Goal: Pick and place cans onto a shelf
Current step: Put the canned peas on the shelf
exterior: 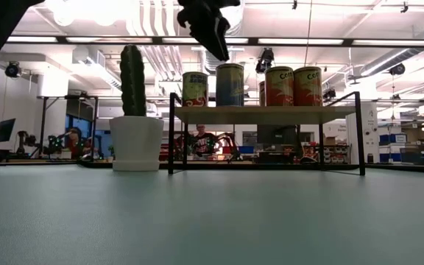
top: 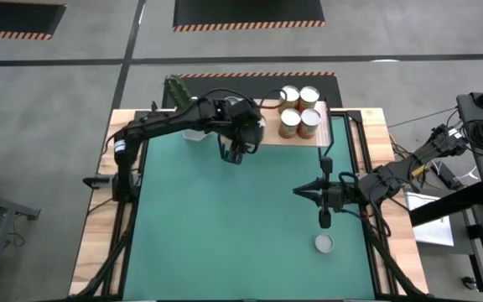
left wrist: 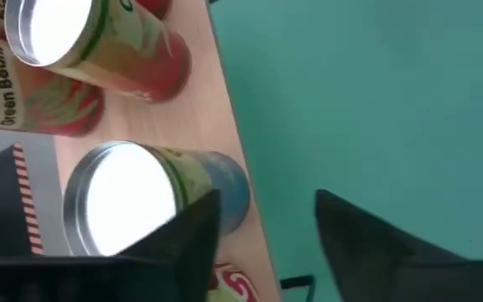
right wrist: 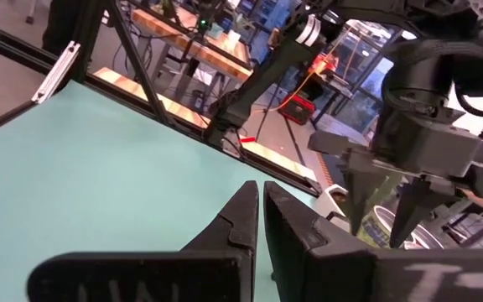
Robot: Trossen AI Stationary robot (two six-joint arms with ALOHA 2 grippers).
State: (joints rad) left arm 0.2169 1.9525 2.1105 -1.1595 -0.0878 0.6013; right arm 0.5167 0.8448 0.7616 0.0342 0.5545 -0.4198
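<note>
Green matting of the table (exterior: 212, 221) fills the low view's foreground, bare up to the shelf (exterior: 267, 114) at the far edge.

Progress: shelf carries a cluster of cans (top: 298, 111). High view shows four silvery tops clearly; the left hand (top: 233, 151) may cover more. Low view shows at least four standing upright on the board. One loose can (top: 323, 244) stands on the mat near the right front part of the table, not yet placed. So most of the job looks done, at least one can left.

Left hand hovers off the shelf's left end, fingers (left wrist: 367, 243) apart, empty, nearest shelved can (left wrist: 153, 197) just beside it.

Right hand (top: 324, 220) sits near the right edge, fingers together, holding nothing. Loose can lies near it, toward the front edge, apart from the fingertips.

Cactus pot (exterior: 136, 143) stands left of the shelf.
</note>
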